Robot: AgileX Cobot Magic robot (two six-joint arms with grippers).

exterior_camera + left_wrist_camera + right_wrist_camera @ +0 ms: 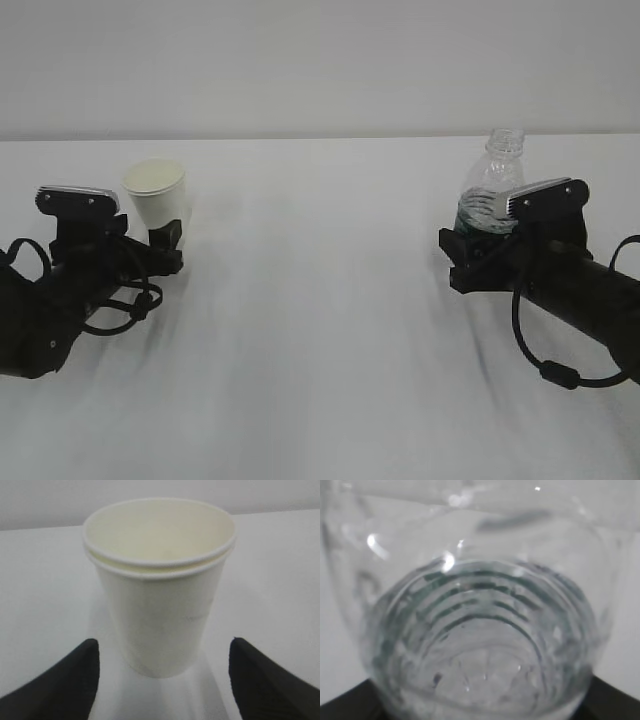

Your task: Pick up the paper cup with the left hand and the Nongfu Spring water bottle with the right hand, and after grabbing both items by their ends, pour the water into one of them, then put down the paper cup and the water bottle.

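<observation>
Your table [320, 330] is bare white and offers nothing to stop a knocked item; the right hand [470, 262] is the larger exposure, its jaws set about the lower body of the Nongfu Spring water bottle [492, 190], which fills the right wrist view so closely that only dark finger corners show beneath it; you appear to have a grip there, but whether the pads truly bear on the plastic cannot be told; the bottle has no cap, so any tilt on lifting would spill the water [480, 680] early, and ribbed plastic may slip or buckle under a low hold. The left hand [162, 675] stands open, fingers [75, 680] either side of the paper cup [157, 595] near its base and clear of it; the cup stands upright on the table, ungripped; close off-centre and one finger will push it over; close hard and the thin wall may crush; two rims show, possibly nested cups that could part when raised.
</observation>
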